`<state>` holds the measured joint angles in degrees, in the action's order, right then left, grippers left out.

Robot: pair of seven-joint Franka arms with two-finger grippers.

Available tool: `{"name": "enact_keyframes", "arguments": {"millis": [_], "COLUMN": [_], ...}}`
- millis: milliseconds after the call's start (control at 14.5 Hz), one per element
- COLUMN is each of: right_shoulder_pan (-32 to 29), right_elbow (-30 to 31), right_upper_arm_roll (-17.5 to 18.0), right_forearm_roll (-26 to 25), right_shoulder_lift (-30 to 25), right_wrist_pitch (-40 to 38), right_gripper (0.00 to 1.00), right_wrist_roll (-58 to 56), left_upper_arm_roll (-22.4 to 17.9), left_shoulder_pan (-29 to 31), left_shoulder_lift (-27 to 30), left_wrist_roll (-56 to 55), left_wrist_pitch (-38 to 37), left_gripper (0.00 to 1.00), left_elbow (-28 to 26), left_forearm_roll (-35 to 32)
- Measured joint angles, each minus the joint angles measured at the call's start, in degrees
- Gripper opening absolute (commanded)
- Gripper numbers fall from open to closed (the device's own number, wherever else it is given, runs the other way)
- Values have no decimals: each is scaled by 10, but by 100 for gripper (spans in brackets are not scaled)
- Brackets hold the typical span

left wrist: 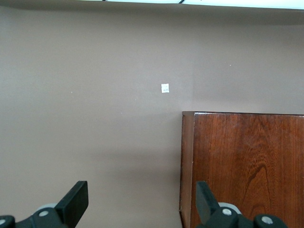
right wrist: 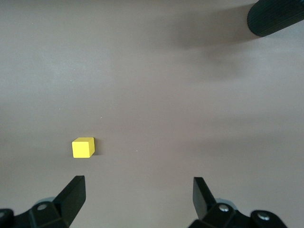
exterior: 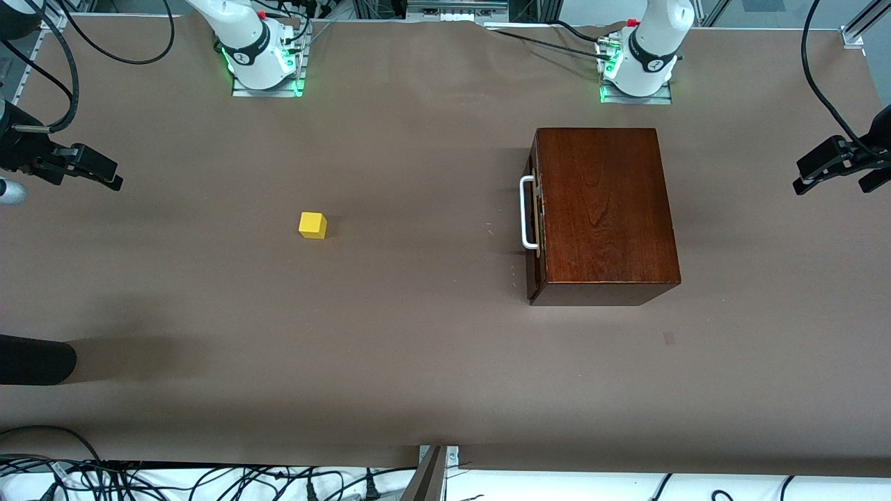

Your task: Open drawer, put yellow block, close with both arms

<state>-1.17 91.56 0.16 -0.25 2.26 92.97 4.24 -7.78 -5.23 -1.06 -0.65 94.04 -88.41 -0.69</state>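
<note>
The dark mahogany box (exterior: 605, 209) stands toward the left arm's end of the table. Its drawer front (exterior: 537, 268) is pushed in flush, and the white loop handle (exterior: 528, 212) faces the right arm's end. The yellow block (exterior: 312, 225) lies alone on the brown table; it also shows in the right wrist view (right wrist: 83, 147). My right gripper (exterior: 90, 174) (right wrist: 138, 190) hangs open and empty, high over the table beside the block. My left gripper (exterior: 830, 184) hangs open and empty, high beside the box (left wrist: 141, 197), whose top and one corner show in the left wrist view (left wrist: 242, 166).
A black cylinder (exterior: 35, 362) juts in at the right arm's end, nearer to the front camera than the block; it also shows in the right wrist view (right wrist: 275, 16). A small pale sticker (left wrist: 165, 88) lies on the table near the box.
</note>
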Motion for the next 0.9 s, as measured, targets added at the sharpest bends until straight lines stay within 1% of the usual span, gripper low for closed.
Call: {"name": "enact_keyframes", "arguments": {"millis": [276, 758, 895], "right_shoulder_pan": [0, 0, 0], "right_elbow": [0, 0, 0], "right_upper_arm_roll": [0, 1, 1], "right_forearm_roll": [0, 0, 0], "right_shoulder_lift": [0, 0, 0], "right_wrist_pitch": [0, 0, 0], "right_gripper": [100, 100, 100], "right_wrist_roll": [0, 0, 0], "left_upper_arm_roll": [7, 36, 53], "left_shoulder_pan": [-1, -2, -1], "left_shoulder_lift": [-5, -5, -5], "left_wrist_roll": [0, 0, 0], "left_wrist_pitch": [-7, -23, -27], "left_gripper": [100, 100, 100], "left_elbow": [0, 3, 5], "left_forearm_roll": [17, 17, 17]}}
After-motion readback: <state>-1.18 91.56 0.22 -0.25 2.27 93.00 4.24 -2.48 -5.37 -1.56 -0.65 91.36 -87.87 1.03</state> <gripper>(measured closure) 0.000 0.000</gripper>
